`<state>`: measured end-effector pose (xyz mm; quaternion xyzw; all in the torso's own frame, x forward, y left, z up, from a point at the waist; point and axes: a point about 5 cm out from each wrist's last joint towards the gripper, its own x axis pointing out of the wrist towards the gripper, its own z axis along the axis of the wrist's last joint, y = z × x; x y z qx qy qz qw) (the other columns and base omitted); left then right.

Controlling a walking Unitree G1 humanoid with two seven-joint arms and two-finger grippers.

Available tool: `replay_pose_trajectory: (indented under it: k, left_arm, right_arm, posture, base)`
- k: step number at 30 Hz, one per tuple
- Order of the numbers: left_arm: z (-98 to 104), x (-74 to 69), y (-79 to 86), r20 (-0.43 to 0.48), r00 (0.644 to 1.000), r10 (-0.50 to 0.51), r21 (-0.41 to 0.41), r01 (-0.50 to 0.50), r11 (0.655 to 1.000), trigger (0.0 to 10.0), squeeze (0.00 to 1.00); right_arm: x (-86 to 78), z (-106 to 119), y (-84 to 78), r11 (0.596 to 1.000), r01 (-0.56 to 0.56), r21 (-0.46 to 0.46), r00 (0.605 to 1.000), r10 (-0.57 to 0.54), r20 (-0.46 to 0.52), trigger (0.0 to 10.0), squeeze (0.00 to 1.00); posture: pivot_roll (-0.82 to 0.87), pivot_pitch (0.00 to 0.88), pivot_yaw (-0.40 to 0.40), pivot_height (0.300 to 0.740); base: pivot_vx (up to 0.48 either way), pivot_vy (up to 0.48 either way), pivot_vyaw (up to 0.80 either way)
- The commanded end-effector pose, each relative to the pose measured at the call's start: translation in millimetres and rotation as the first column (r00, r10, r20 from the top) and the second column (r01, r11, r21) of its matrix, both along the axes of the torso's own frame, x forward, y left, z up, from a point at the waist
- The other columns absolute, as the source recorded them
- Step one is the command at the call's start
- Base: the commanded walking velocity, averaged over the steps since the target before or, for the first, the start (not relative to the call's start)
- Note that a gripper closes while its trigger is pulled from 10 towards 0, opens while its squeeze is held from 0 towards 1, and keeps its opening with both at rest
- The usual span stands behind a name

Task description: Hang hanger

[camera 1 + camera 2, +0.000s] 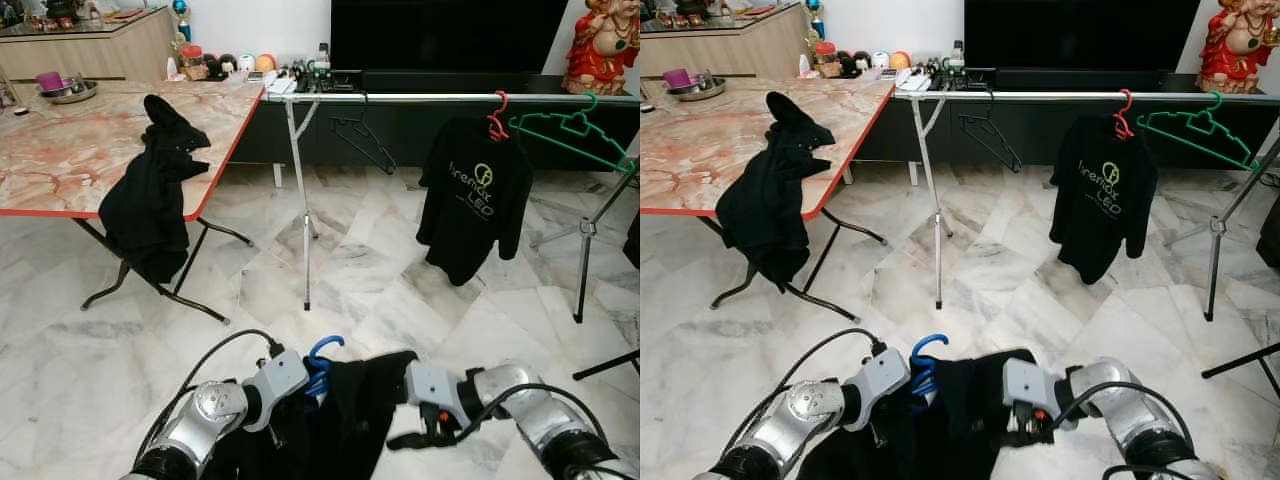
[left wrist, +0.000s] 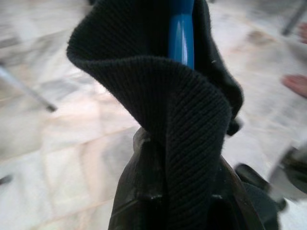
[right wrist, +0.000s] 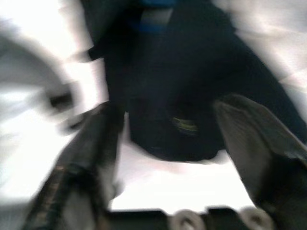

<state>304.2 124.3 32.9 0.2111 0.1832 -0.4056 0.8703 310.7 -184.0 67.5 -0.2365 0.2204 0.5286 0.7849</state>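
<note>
Right up close there's a black shirt (image 1: 350, 420) draped low between the two silver arms, with a blue hanger (image 1: 322, 362) poking its hook out of the collar. The left tool (image 2: 168, 191) is clamped on the ribbed collar fabric, with the blue hanger running up just behind the fold. The right tool (image 3: 168, 139) sits spread wide with the dark cloth between its fingers (image 3: 254, 139), not pinching anything as far as I can see, though that view is pretty blurry.

Further out across the marble floor (image 1: 400, 290) is a silver clothes rail (image 1: 450, 98). Hanging on it: an empty black hanger (image 1: 362, 140), a red hanger (image 1: 497, 118) carrying a black printed tee (image 1: 475, 200), and a green hanger (image 1: 575, 135) tilted beside it. Off to the left is a marble-top desk (image 1: 80, 150) with another black garment (image 1: 150, 190) slumped over its edge
</note>
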Motion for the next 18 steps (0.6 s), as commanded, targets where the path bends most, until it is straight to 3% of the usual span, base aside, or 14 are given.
replay_pose_trajectory:
  k: [1, 2, 3, 4, 6, 7, 8, 9, 10, 13, 14, 16, 17, 18]
  left_arm:
    - [2, 3.3, 2.6, 0.035, 0.998, 0.046, -0.012, -0.045, 0.999, 0.0, 0.00]
    - [1, 4.1, 4.8, 0.052, 0.995, 0.086, -0.006, -0.086, 0.996, 0.0, 0.00]
    - [1, 4.6, 5.7, 0.061, 0.993, 0.103, -0.002, -0.104, 0.995, 0.0, 0.00]
    - [1, 6.0, 7.9, 0.075, 0.986, 0.147, -0.004, -0.147, 0.989, 0.0, 0.00]
    - [0, 7.6, 11.7, 0.086, 0.972, 0.218, -0.015, -0.218, 0.976, 0.1, 0.00]
    - [0, 8.1, 13.9, 0.085, 0.962, 0.261, -0.030, -0.259, 0.965, 3.2, 0.00]
    - [-2, 7.7, 16.7, 0.073, 0.943, 0.326, -0.066, -0.321, 0.945, 10.0, 0.00]
    - [-2, 7.7, 16.7, 0.073, 0.943, 0.326, -0.066, -0.321, 0.945, 10.0, 0.00]
    - [-3, 6.3, 18.2, 0.069, 0.929, 0.364, -0.099, -0.356, 0.929, 10.0, 0.00]
    - [-4, 3.7, 22.2, 0.090, 0.902, 0.422, -0.135, -0.409, 0.903, 10.0, 0.00]
    - [-5, 1.4, 26.5, 0.091, 0.884, 0.458, -0.153, -0.442, 0.884, 10.0, 0.00]
    - [-7, -0.9, 30.3, 0.066, 0.866, 0.496, -0.184, -0.478, 0.859, 10.0, 0.00]
    - [-9, -3.3, 32.5, 0.034, 0.853, 0.521, -0.215, -0.503, 0.837, 10.0, 0.00]
    - [-9, -3.8, 32.8, 0.028, 0.850, 0.526, -0.221, -0.508, 0.833, 10.0, 0.00]
  right_arm:
    - [7.4, 6, -9.9, 0.989, 0.138, 0.059, 0.989, -0.141, 0.047, 10.0, 1.00]
    - [9.3, 6, -14.9, 0.969, 0.227, 0.101, 0.970, -0.234, 0.069, 10.0, 0.88]
    - [9.7, 6, -16.8, 0.959, 0.259, 0.116, 0.961, -0.268, 0.071, 10.0, 0.88]
    - [9.7, 3, -21.6, 0.937, 0.326, 0.127, 0.938, -0.337, 0.082, 10.0, 0.00]
    - [8.4, -4, -29.6, 0.889, 0.438, 0.133, 0.888, -0.450, 0.090, 10.0, 0.00]
    - [6.3, -11, -34.5, 0.849, 0.512, 0.132, 0.848, -0.524, 0.081, 10.0, 0.00]
    - [-0.8, -27, -41.6, 0.748, 0.650, 0.132, 0.752, -0.659, 0.035, 10.0, 0.00]
    - [-0.8, -27, -41.6, 0.748, 0.650, 0.132, 0.752, -0.659, 0.035, 10.0, 0.00]
    - [-11.5, -45, -43.8, 0.651, 0.749, 0.122, 0.658, -0.752, -0.036, 10.0, 0.00]
    - [-37.8, -78, -37.6, 0.516, 0.853, 0.080, 0.522, -0.841, -0.138, 10.0, 0.00]
    - [-56.4, -97, -33.9, 0.415, 0.909, 0.021, 0.412, -0.893, -0.179, 10.0, 0.00]
    - [-77.2, -116, -29.5, 0.371, 0.926, -0.063, 0.351, -0.912, -0.211, 10.0, 0.00]
    - [-96.2, -130, -25.4, 0.322, 0.938, -0.127, 0.284, -0.926, -0.250, 10.0, 0.00]
    - [-99.8, -132, -24.6, 0.309, 0.941, -0.138, 0.267, -0.929, -0.258, 10.0, 0.00]
  posture:
    - [0.01, 0.025, -0.009, 0.740]
    - [0.01, 0.022, -0.006, 0.740]
    - [0.01, 0.022, -0.006, 0.740]
    - [0.00, 0.018, -0.004, 0.740]
    - [0.00, 0.014, 0.005, 0.740]
    - [0.00, 0.013, 0.008, 0.740]
    - [-0.01, 0.010, 0.021, 0.740]
    - [-0.01, 0.010, 0.021, 0.740]
    - [-0.01, 0.006, 0.028, 0.740]
    - [-0.01, 0.000, 0.035, 0.740]
    - [-0.02, 0.000, 0.043, 0.740]
    - [-0.02, 0.000, 0.050, 0.740]
    - [-0.02, 0.000, 0.053, 0.740]
    - [-0.02, 0.000, 0.053, 0.740]
  base:
    - [0.000, 0.000, 0.00]
    - [0.000, 0.000, 0.00]
    - [0.000, 0.000, 0.00]
    - [0.000, 0.000, 0.00]
    - [0.000, 0.000, 0.00]
    - [0.000, 0.000, 0.00]
    - [0.000, 0.000, 0.00]
    - [0.000, 0.000, 0.00]
    - [0.000, 0.000, 0.00]
    - [0.000, 0.000, 0.00]
    - [0.000, 0.000, 0.00]
    - [0.000, 0.000, 0.00]
    - [0.000, 0.000, 0.00]
    - [0.000, 0.000, 0.00]
